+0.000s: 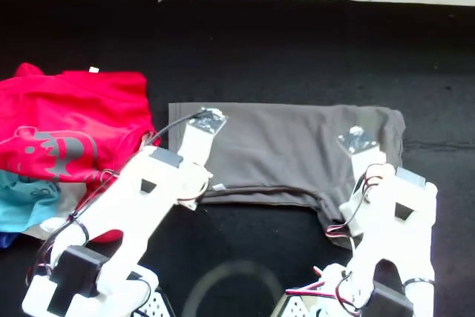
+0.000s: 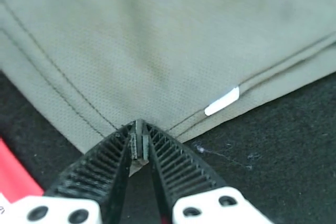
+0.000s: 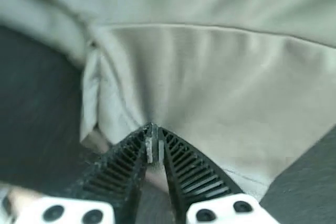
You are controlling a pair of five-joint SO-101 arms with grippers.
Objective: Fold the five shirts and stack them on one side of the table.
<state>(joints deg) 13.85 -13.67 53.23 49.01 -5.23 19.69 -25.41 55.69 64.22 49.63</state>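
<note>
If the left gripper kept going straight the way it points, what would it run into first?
The left gripper is shut on the grey shirt's edge, so it would meet more of that shirt first, spread on the table. Depth beyond is unclear.

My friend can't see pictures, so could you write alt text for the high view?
Two white robot arms lean over a grey shirt lying flat on a black table, left hand and right hand each down on its cloth. A red shirt tops a heap beside the left arm.

Robot lab bench; black table (image 1: 297, 35)
</note>
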